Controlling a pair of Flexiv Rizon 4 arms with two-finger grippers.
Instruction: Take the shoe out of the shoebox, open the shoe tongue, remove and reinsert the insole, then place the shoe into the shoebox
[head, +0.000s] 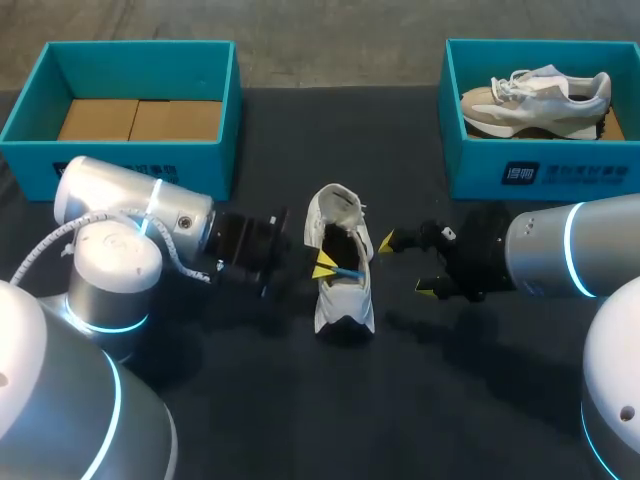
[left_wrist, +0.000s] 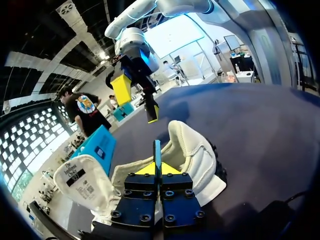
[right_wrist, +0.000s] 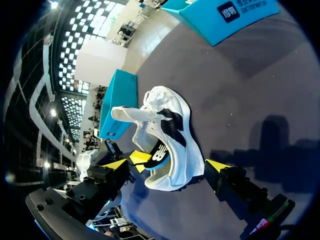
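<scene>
A white shoe (head: 341, 272) lies on the dark table in the middle, tongue (left_wrist: 82, 179) folded back. My left gripper (head: 325, 266) reaches into the shoe's opening from the left and is shut on the thin blue edge of the insole (left_wrist: 157, 152), which stands up between its yellow tips. In the left wrist view the left gripper (left_wrist: 158, 169) has its tips pressed together over the shoe (left_wrist: 195, 152). My right gripper (head: 406, 266) hangs open just right of the shoe, not touching it. In the right wrist view the shoe (right_wrist: 172, 135) lies ahead of the open right gripper (right_wrist: 166, 165).
A teal shoebox (head: 215, 150) with cardboard inside stands at the back left. A second teal shoebox (head: 470, 160) at the back right holds another pale shoe (head: 535, 98). Bare table lies in front of the shoe.
</scene>
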